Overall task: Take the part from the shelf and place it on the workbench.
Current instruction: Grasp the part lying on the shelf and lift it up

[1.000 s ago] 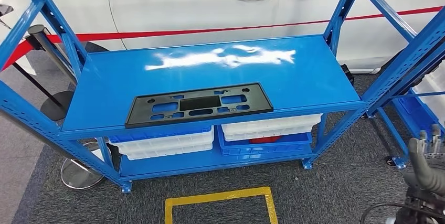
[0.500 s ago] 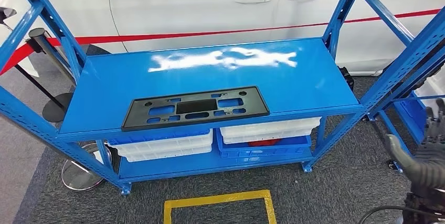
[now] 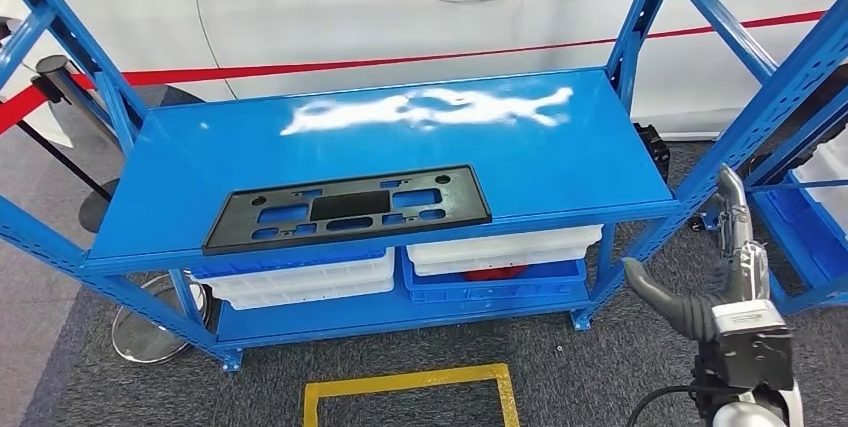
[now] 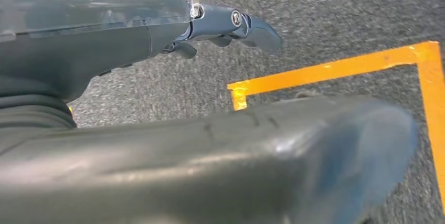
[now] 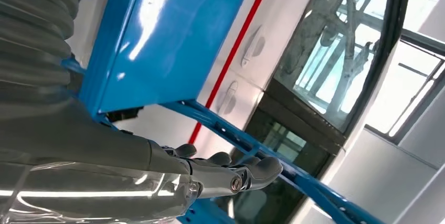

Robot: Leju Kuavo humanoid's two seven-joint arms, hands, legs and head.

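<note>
The part is a flat black plastic plate (image 3: 348, 209) with several cut-outs. It lies flat near the front edge of the blue shelf's top board (image 3: 560, 157), left of centre. My right hand (image 3: 728, 277) is raised at the lower right, off the shelf's right end and apart from the plate, fingers up and thumb spread, holding nothing. The right wrist view has its fingers (image 5: 231, 174) stretched out under the blue board (image 5: 168, 35). My left hand (image 4: 199, 145) hangs over the carpet, its fingers (image 4: 236, 24) straight and holding nothing.
White and blue bins (image 3: 300, 277) stand on the lower shelf. A yellow tape square (image 3: 410, 397) marks the grey carpet in front. A white car (image 3: 380, 7) stands behind, a stanchion base (image 3: 150, 322) at left, and another blue rack (image 3: 800, 147) close at right.
My right hand has risen from the lower right corner and moved left towards the shelf's right end. The whole picture has shifted slightly; the plate lies as before.
</note>
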